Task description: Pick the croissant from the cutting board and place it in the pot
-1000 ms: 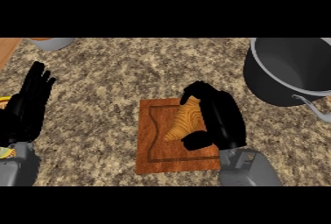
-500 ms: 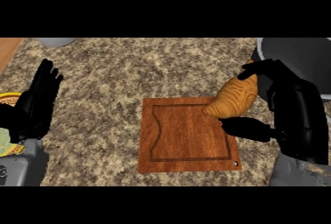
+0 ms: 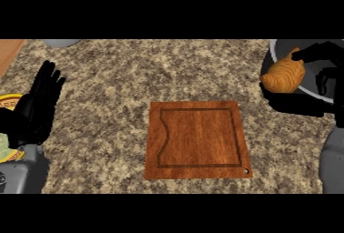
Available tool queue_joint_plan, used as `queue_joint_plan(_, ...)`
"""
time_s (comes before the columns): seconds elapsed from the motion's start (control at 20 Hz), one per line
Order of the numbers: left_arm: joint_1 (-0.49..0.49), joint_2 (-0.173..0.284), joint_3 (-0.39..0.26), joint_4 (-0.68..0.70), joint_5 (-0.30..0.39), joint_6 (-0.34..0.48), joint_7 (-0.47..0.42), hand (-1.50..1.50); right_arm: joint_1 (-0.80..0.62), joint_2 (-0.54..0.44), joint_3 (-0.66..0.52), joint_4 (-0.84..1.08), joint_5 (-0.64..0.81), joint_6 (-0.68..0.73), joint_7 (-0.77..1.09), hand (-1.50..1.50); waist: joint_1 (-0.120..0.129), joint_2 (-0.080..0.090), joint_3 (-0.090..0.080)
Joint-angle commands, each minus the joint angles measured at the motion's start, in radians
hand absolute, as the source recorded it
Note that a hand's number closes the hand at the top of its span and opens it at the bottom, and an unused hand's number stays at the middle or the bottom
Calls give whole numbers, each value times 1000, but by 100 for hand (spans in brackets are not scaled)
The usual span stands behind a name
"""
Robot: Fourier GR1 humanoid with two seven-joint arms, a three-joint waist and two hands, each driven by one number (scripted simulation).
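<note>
Your right hand (image 3: 306,102) is up at the right edge of the head view, fingers and thumb curled round the croissant (image 3: 283,75) — it's pinched between the dark fingers above and the thumb side below. The croissant sits over the near rim of the pot (image 3: 277,45), partly across the grey inside and partly over the rim, tilted with one tip pointing up toward the far right. You can't tell whether it touches the pot wall; only a slice of the pot shows at the top right corner.

The cutting board (image 3: 198,139) lies flat mid-bench with nothing on it, well apart from the croissant. Its groove runs round the inside, and a small hole sits at the near right corner.

Your left hand (image 3: 37,109) is at the left edge, fingers straight and together, pointing up — holding nothing, resting there beside the board but clear of it. Just behind it, a yellow-rimmed round object (image 3: 12,102) pokes in from the left edge, mostly hidden. A grey rounded thing (image 3: 62,43) shows at the top edge, left of centre, cut off. The speckled bench (image 3: 121,77) fills the rest.
</note>
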Motion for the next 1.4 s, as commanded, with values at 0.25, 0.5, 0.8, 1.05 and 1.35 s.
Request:
queue_joint_plan(0.25,-45,-1,4,52,-22,-10,-2,0,-62,-100,-121,353,-9,-162,-257,150,6,4,0)
queue_joint_plan(0.5,-41,-16,-12,-7,-17,4,26,0,-98,-261,-138,557,227,-258,-273,150,32,11,1)
queue_joint_plan(0.8,-9,2,-2,-63,-5,-23,57,0,-213,-297,-174,939,195,-380,-450,150,25,6,1)
queue_joint_plan(1.05,-40,-13,15,1,-3,-14,30,0,-287,-253,-254,1168,83,-404,-505,150,29,12,2)
queue_joint_plan(1.35,-40,-18,7,-10,5,-24,36,0,-320,-249,-316,1305,-33,-300,-644,-150,37,13,3)
